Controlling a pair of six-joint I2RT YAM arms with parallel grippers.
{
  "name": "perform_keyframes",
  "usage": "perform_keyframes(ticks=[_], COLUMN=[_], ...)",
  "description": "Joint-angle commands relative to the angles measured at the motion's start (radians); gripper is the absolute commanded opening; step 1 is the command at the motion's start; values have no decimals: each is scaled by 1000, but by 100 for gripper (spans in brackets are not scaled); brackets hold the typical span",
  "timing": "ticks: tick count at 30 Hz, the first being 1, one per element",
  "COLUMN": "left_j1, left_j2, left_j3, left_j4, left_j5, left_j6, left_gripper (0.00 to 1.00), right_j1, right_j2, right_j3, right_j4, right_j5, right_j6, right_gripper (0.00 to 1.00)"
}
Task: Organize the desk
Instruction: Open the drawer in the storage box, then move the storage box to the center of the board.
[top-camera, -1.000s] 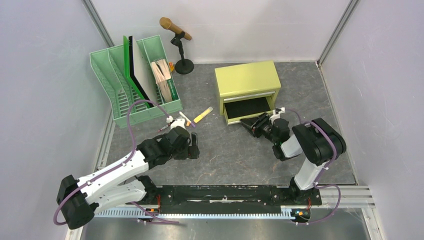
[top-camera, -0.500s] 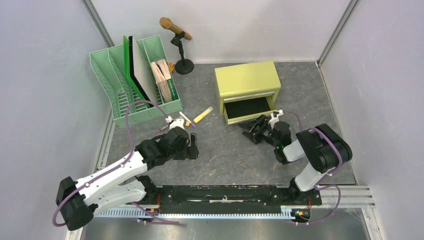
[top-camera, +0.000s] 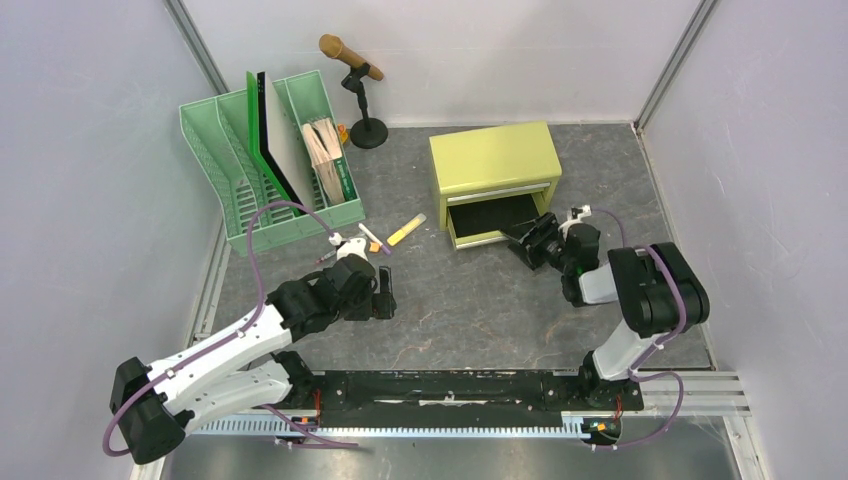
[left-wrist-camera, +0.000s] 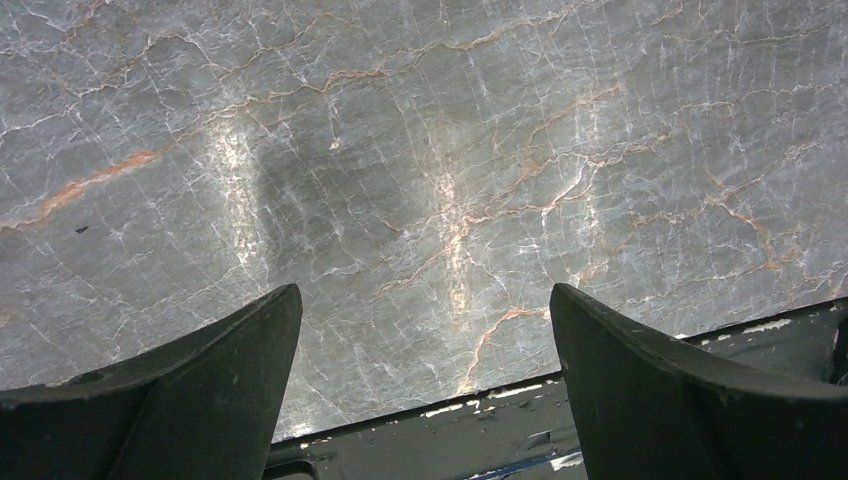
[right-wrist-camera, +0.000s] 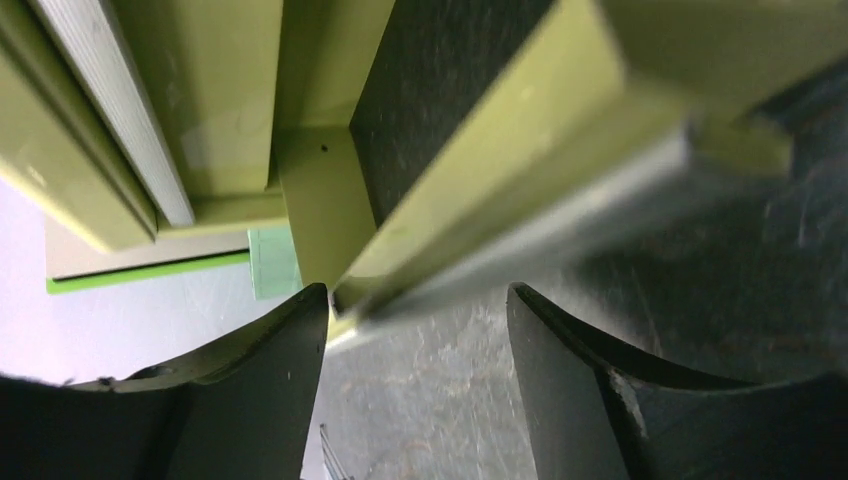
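Fingers (right-wrist-camera: 255, 400) of right hand (right-wrist-camera: 415, 295) spread, pinching nothing, astride the front lip of the lower drawer (right-wrist-camera: 470, 170), which stands open in the yellow-green cabinet (top-camera: 495, 160). Lip corner close against one finger; contact hard to tell. Probably drawer handling in hand: keep wide, draw straight back along the drawer's line, avoid clipping the lip or nudging the cabinet askew. Left hand (left-wrist-camera: 422, 290) spread too, empty, hovering over bare table (top-camera: 470, 300), dark and veined between pale walls. Beyond, loose pens (top-camera: 375, 238) and yellow marker (top-camera: 406, 229) near green file rack (top-camera: 270, 170), likely bound for that drawer.
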Motion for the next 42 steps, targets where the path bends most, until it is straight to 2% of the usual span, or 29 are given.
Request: perform_keyframes(ticks=[1, 6, 9, 12, 18, 22, 24, 28, 35, 42], left_j1=[-2, -2, -2, -2, -2, -2, -2, -2, -2, -2], left_j2=[-9, -18, -22, -24, -22, -20, -25, -34, -41, -56], left_j3=[8, -4, -10, -11, -14, -14, -14, -17, -27, -37], left_j4=[3, 3, 3, 3, 7, 7, 7, 7, 7, 7], left_j5=[-10, -7, -10, -12, -12, -9, -10, -12, -12, -16], left_j6=[-26, -33, -37, -37, -40, -40, -43, -46, -52, -62], left_gripper=[100, 100, 100, 100, 100, 100, 100, 100, 100, 100], right_j1=[-18, -18, -19, -19, -18, -19, -19, -18, -19, -19], right_j2=[62, 83, 76, 70, 110, 119, 108, 49, -81, -226], right_j3=[87, 76, 31, -50, -178, -216, -219, -218, -185, -121], right_j4=[-33, 8, 25, 119, 307, 356, 351, 287, 44, -279], right_j5=[-37, -45, -50, -54, -70, -75, -78, -79, -73, -41], right_j6=[-27, -5, -3, 33, 117, 122, 113, 77, -47, -240], right_gripper=[66, 37, 24, 19, 19, 29, 41, 58, 81, 90])
